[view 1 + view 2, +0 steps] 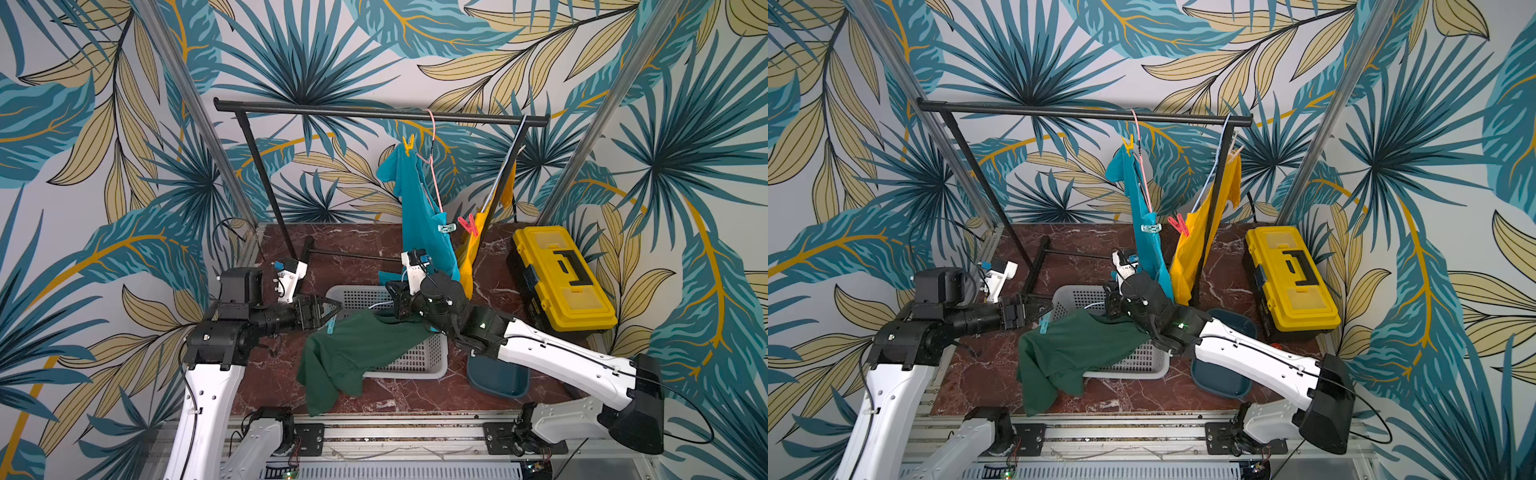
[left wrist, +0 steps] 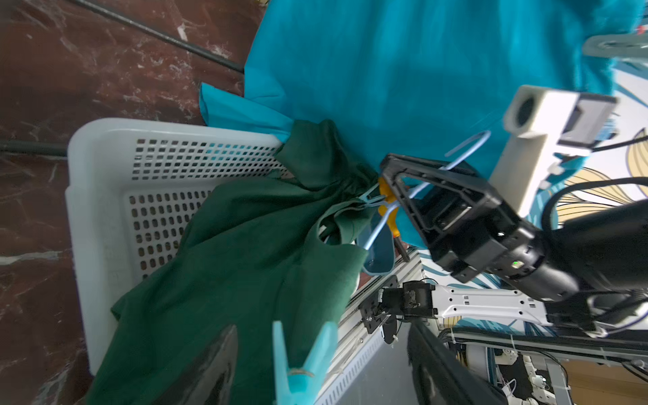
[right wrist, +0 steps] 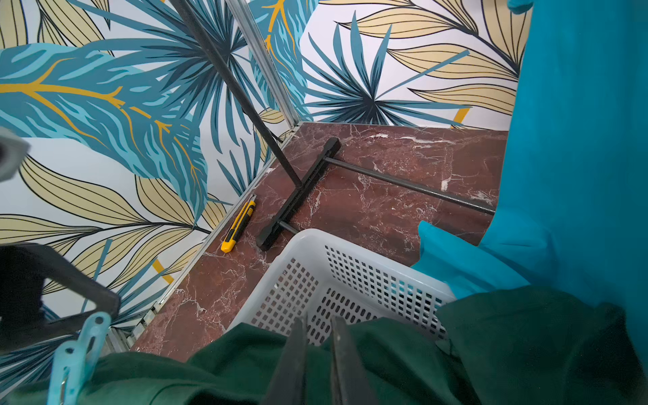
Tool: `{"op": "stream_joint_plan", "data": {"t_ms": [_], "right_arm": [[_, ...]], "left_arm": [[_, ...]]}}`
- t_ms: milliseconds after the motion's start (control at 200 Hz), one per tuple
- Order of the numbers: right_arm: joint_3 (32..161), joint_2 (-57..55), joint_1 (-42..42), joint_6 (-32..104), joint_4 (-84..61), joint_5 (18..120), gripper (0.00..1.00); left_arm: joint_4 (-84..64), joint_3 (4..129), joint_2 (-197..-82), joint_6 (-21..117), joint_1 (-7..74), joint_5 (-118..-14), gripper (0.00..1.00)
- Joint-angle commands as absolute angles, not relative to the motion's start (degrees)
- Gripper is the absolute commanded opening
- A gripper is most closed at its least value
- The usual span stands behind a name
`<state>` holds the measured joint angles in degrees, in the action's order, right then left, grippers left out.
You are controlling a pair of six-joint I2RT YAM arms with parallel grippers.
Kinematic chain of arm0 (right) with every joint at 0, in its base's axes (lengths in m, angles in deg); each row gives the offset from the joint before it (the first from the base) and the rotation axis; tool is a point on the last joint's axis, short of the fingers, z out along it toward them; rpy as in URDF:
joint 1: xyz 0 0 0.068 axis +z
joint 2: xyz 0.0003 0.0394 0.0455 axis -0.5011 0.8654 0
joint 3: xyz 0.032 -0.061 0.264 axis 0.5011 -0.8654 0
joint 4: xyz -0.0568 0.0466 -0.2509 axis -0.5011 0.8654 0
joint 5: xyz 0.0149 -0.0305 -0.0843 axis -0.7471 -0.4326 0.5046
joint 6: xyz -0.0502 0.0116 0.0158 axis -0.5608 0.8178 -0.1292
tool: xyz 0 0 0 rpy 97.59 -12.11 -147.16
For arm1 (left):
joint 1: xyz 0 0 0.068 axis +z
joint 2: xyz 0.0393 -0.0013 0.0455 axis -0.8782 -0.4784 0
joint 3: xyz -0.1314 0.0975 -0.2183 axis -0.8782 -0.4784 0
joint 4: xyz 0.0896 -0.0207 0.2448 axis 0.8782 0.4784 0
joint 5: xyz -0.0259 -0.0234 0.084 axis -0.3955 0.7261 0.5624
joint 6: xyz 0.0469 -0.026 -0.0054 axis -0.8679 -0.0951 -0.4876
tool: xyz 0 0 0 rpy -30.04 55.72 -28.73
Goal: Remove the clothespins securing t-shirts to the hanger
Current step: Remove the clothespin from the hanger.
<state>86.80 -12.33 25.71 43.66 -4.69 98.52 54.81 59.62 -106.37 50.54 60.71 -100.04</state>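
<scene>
Two robot arms are working at a black garment rack (image 1: 374, 113) on a marble-patterned desk (image 1: 270, 374). Three t-shirts are showing. The turquoise t-shirt (image 1: 419, 220) and the yellow t-shirt (image 1: 473, 249) are hanging at the rail's right end, leaving the rest of the rail free. The dark green t-shirt (image 1: 353, 353) is draping over the near rim of a white basket (image 1: 415, 361) and spilling toward the desk's front edge.

Six clothespins are showing:
- a yellow clothespin (image 1: 408, 144) and a pale teal clothespin (image 1: 446, 227) on the turquoise t-shirt
- a red clothespin (image 1: 467, 224) and a peach clothespin (image 1: 1235, 149) on the yellow t-shirt
- an orange-yellow clothespin (image 2: 385, 200) at the dark green t-shirt's collar
- a light blue clothespin (image 2: 301, 364) at that shirt's edge

The left hand (image 1: 332, 311) is standing wide open with the light blue clothespin between its fingers, apart from both. The right hand (image 3: 319, 322) is sitting nearly shut at the collar beside a pale wire hanger (image 2: 470, 147); what it is pinching cannot be told.

A yellow toolbox (image 1: 561, 282) is lining the desk's right edge, its side label too small to read. A utility knife (image 3: 238, 228) is lying along the left edge.
</scene>
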Motion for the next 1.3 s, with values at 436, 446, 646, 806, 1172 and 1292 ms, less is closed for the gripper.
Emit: {"op": "stream_joint_plan", "data": {"t_ms": [436,446,646,806,1172,1292], "right_arm": [[87.39,-10.55,25.47,45.1,-4.5,98.43,0.02],[87.4,-10.48,25.47,45.1,-4.62,98.4,0.01],[88.27,-9.49,25.47,45.27,-4.69,97.92,0.01],[88.35,-9.49,25.47,45.41,-5.04,97.75,0.02],[88.8,-8.71,25.45,45.62,-4.84,97.46,0.02],[88.86,-8.27,25.46,45.97,-5.15,97.23,0.02]], "left_arm": [[57.0,58.95,-107.63,48.44,60.53,-101.73,0.63],[57.06,59.07,-107.68,48.39,60.54,-101.8,0.62],[57.01,58.78,-108.25,47.39,60.54,-101.96,0.57],[57.06,57.9,-108.78,47.11,60.37,-101.5,0.51],[57.02,57.79,-109.41,46.72,59.78,-100.85,0.37],[56.99,57.87,-109.79,46.17,59.66,-100.57,0.3]]}}
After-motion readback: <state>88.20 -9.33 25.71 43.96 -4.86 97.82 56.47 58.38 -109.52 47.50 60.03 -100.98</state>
